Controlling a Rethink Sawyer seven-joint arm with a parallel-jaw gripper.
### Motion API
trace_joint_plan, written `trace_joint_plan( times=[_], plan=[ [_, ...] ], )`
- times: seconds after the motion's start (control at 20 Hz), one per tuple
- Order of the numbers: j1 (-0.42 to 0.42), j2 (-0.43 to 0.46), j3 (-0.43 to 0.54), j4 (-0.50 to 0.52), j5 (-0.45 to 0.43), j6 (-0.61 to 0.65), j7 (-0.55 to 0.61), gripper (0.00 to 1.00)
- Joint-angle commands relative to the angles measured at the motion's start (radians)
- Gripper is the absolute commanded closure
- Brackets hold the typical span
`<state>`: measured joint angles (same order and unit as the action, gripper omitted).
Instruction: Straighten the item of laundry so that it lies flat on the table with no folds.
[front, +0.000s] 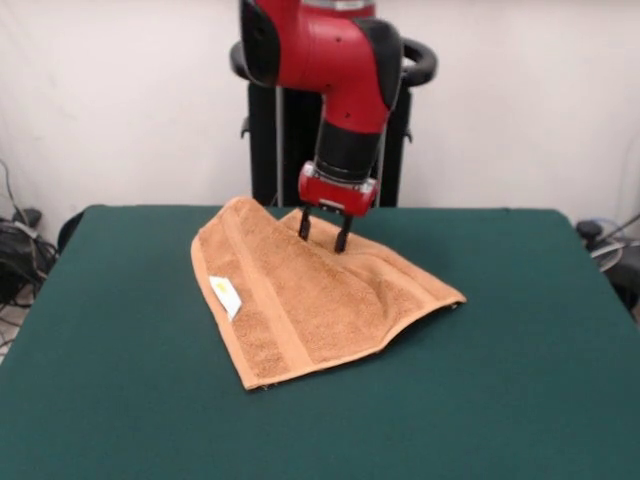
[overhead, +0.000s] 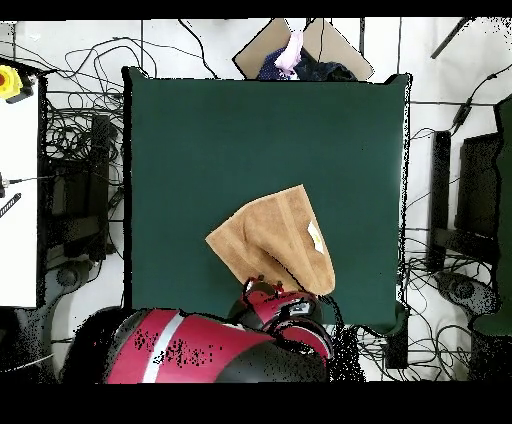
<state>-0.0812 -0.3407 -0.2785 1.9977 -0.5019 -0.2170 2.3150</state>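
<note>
The tan-orange towel (front: 310, 300) lies on the dark green table (front: 120, 400) toward the robot's side, folded over itself into a rough triangle. A raised crease runs toward its right corner. Its white tag (front: 226, 296) shows near the left edge. My gripper (front: 323, 236) hangs straight down over the towel's far edge, its two black fingers apart and their tips at the cloth, with nothing between them. In the overhead view the towel (overhead: 272, 240) and tag (overhead: 316, 237) lie on the table (overhead: 200, 140), and my red arm (overhead: 285, 310) hides part of the towel's near edge.
The black pedestal (front: 285, 150) stands behind the table's far edge. Cables and equipment (overhead: 75, 190) surround the table. A tan box with pink and dark cloths shows at the overhead view's top edge, beyond the table.
</note>
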Motion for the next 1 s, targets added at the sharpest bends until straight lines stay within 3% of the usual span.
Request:
trace_joint_plan(
  times=[0.05, 0.35, 0.4, 0.7, 1.0],
  plan=[
    [-0.088, 0.048, 0.11, -0.142, -0.09, 0.03, -0.023, 0.0],
    [-0.168, -0.008, 0.219, -0.106, -0.122, 0.111, -0.004, 0.0],
    [-0.183, -0.017, 0.244, -0.098, -0.125, 0.124, 0.001, 1.0],
    [-0.152, -0.033, 0.31, -0.075, 0.009, 0.169, 0.099, 1.0],
    [-0.169, -0.049, 0.443, -0.029, 0.152, 0.245, 0.171, 1.0]
  ],
)
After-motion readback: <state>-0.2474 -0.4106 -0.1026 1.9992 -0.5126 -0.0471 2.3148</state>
